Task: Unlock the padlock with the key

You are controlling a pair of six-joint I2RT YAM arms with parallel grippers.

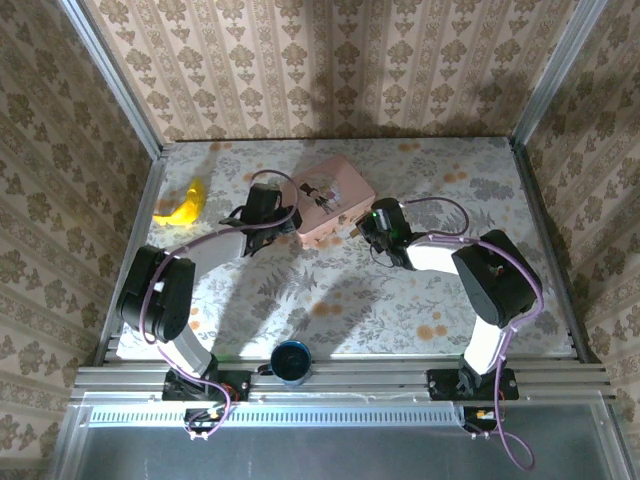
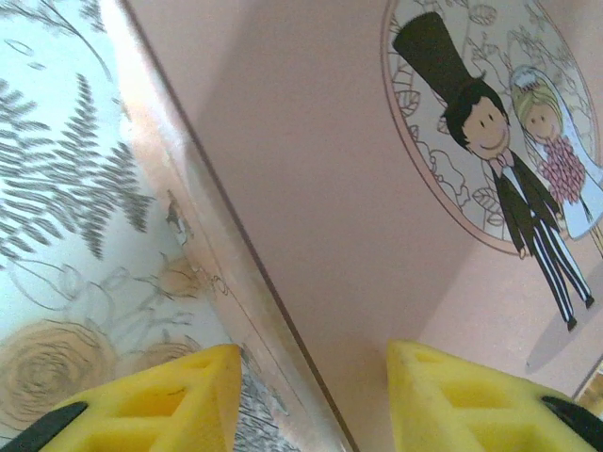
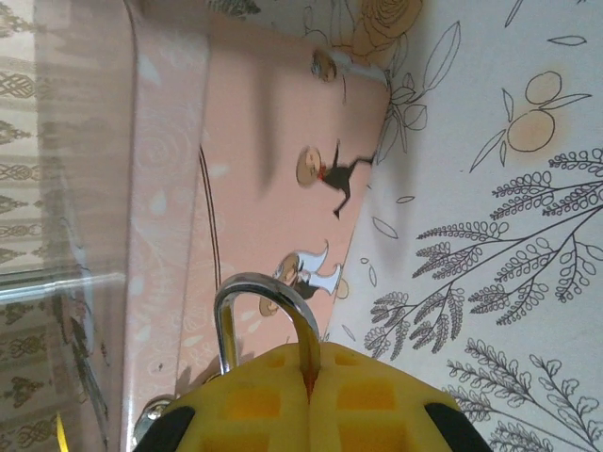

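At the near rail a dark cup [image 1: 292, 362] stood between the two arm bases, well apart from the work. Beyond it lay bare flowered table [image 1: 350, 300], open room for either arm.

The right gripper [image 3: 309, 363] had its yellow pads pressed together on the padlock [image 3: 256, 281]. The thin silver shackle arched straight out from between the pads. The lock's body sat hidden behind them, so where the keyhole faced could not be told. Judged from the shackle, the lock's long axis ran in line with the fingers, and the loop lay just beside the side wall of the pink box [image 3: 264, 141]. The wall crowded that side, while the other side opened onto table.

From above, the right gripper [image 1: 378, 228] sat at the box's near right corner and the left gripper [image 1: 262, 208] at its left edge, with the pink box [image 1: 335, 195] between them. The left gripper [image 2: 311, 400] had its fingers [image 2: 179, 395] partly open, astride the rim of the pink box [image 2: 330, 188] and holding nothing. Whether any small brass or dark bit on the box wall was the key could not be told. The free left arm would probably have to bring the key round the box to reach the lock.

Farther left a banana [image 1: 183, 205] lay near the side wall, clear of both arms.
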